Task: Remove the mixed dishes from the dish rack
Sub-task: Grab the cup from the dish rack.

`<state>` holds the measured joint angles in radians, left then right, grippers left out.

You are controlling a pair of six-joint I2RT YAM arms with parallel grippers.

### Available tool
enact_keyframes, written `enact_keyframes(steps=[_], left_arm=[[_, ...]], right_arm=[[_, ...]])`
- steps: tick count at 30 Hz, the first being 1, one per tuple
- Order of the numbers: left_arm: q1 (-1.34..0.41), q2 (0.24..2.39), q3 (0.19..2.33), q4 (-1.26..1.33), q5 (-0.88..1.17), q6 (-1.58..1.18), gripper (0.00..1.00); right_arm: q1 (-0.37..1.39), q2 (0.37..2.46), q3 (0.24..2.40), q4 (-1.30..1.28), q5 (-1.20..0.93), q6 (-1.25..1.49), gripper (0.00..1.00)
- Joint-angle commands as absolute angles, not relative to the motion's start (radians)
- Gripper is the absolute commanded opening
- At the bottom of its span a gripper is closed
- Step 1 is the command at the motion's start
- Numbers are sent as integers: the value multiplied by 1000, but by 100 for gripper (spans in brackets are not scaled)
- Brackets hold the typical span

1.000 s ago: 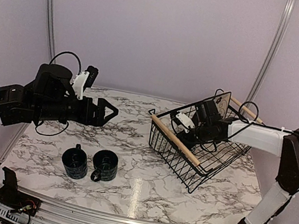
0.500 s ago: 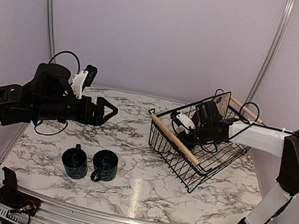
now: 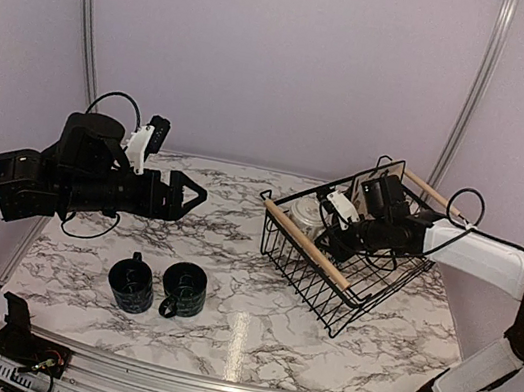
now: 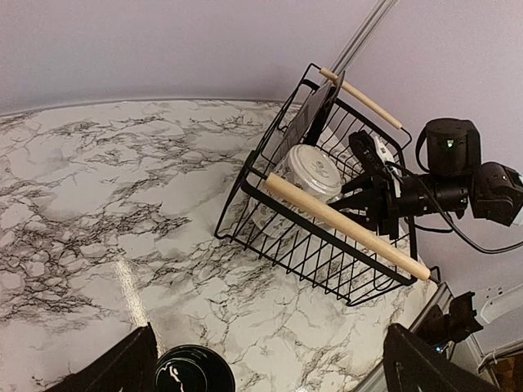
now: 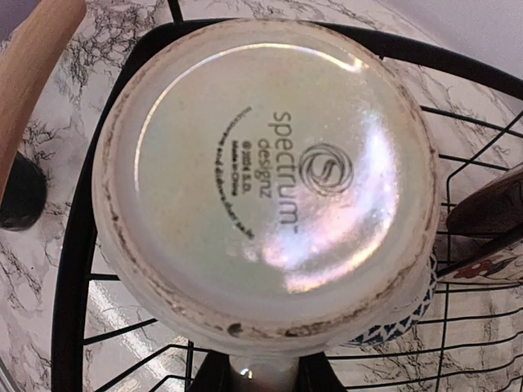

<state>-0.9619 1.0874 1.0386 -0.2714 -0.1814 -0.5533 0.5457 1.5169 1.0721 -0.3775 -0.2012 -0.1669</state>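
The black wire dish rack (image 3: pixel 345 302) stands at the right, also in the left wrist view (image 4: pixel 327 261). My right gripper (image 3: pixel 334 234) reaches into it and is shut on the handle of the white mug (image 3: pixel 309 215), whose base fills the right wrist view (image 5: pixel 270 180); its fingers (image 5: pixel 200 377) flank the handle. The square dark plate (image 3: pixel 387 181) leans at the rack's back. A red-patterned plate edge (image 5: pixel 490 265) shows beside the mug. Two dark mugs (image 3: pixel 132 283) (image 3: pixel 185 289) stand on the table. My left gripper (image 3: pixel 189 193) is open and empty, above the table.
The rack has two wooden bar handles (image 3: pixel 309 245) (image 3: pixel 430 193). The marble table (image 3: pixel 234 242) lies between the dark mugs and the rack. A purple wall and metal posts (image 3: pixel 87 23) close the back. One dark mug (image 4: pixel 194 374) sits below my left fingers.
My right arm has drawn back to the right inside the rack, and the white mug now shows to its left. The left arm has not moved.
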Motion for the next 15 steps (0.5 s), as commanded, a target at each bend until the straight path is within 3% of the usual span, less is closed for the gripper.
enact_keyframes(steps=[1, 15], left_arm=[[-958, 1101, 1037, -241, -162, -559, 99], [-957, 1104, 1032, -229, -157, -587, 99]], right_arm=[[543, 1426, 1080, -210, -185, -87, 0], [543, 1253, 1085, -185, -118, 31, 0]])
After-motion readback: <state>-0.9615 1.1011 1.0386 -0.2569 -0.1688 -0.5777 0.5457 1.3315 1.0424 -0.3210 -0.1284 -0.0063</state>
